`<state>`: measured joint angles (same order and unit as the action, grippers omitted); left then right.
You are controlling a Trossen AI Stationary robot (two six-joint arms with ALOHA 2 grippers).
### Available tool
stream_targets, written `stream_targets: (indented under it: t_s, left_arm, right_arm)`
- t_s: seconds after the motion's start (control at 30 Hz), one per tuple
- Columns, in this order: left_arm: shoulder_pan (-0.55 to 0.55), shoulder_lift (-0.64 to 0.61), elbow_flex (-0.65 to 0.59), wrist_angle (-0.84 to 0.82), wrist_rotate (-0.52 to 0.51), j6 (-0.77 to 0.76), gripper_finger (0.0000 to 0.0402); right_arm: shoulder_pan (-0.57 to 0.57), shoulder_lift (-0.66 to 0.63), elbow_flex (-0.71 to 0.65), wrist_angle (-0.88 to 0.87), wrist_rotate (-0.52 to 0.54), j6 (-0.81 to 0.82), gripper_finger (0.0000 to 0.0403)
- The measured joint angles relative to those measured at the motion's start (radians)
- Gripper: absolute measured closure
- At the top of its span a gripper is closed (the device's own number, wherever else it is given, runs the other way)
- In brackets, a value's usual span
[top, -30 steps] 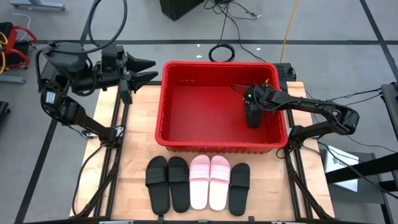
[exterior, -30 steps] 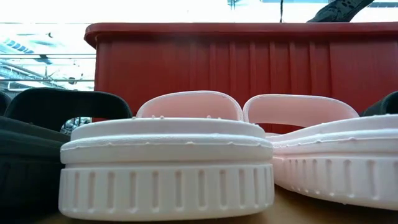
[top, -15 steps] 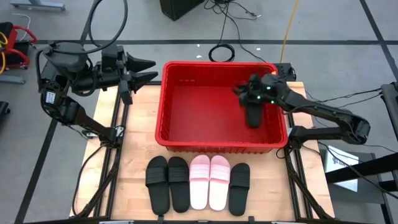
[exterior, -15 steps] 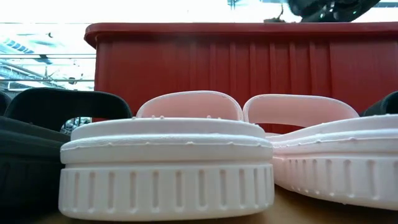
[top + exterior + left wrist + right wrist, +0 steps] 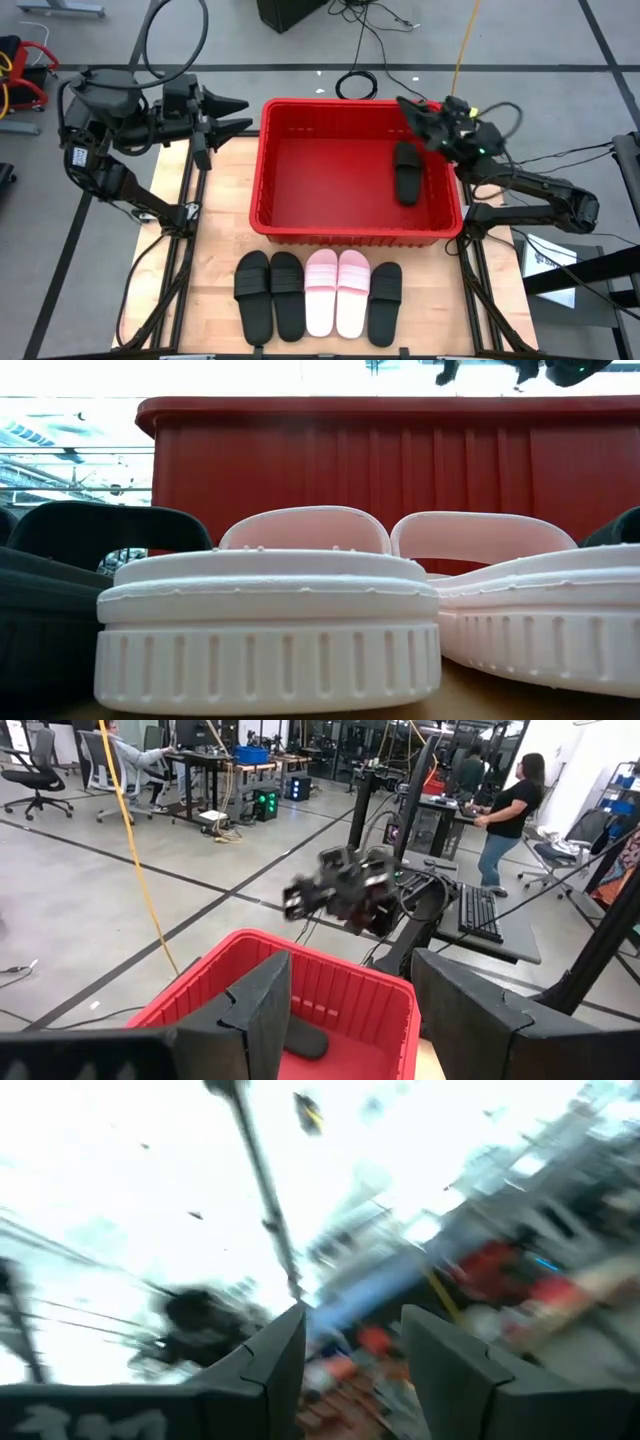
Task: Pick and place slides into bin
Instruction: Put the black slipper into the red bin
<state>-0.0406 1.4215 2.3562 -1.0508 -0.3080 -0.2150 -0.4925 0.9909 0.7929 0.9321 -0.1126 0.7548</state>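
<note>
Now right pincer [image 5: 412,111] has lifted clear of the binned slide [image 5: 406,172].

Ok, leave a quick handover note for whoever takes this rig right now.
Left end effector: open, empty, waiting outside the bin's left rim.
Right end effector: open, empty, above the bin's far right corner.
Bin: one black slide lies inside, at the right.
Table: five slides in a row before the bin, two black, two pink, one black.
Done: one in. Left: five.
</note>
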Motion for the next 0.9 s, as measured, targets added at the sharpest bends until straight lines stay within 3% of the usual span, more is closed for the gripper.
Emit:
stream_targets:
  t_s: [0.2,0.33,0.47,0.67,0.9]
  left_arm:
    - [0.000,-0.011,0.000,-0.027,0.046,0.011,0.0197]
    - [0.000,-0.013,0.000,-0.026,0.047,0.028,0.0197]
    - [0.000,-0.013,0.000,-0.026,0.048,0.047,0.0197]
    - [0.000,-0.012,0.000,-0.025,0.049,0.063,0.0197]
    - [0.000,-0.016,0.000,0.001,0.111,-0.030,0.0197]
  right_arm:
    - [0.176,0.000,0.000,0.320,-0.019,-0.049,0.0247]
    - [0.314,-0.001,0.000,0.415,-0.002,-0.179,0.0247]
    - [0.442,0.009,0.016,0.407,0.060,-0.343,0.0247]
    - [0.579,0.052,0.124,0.380,0.061,-0.537,0.0248]
    - [0.713,0.107,0.367,0.117,0.058,-0.668,0.0248]
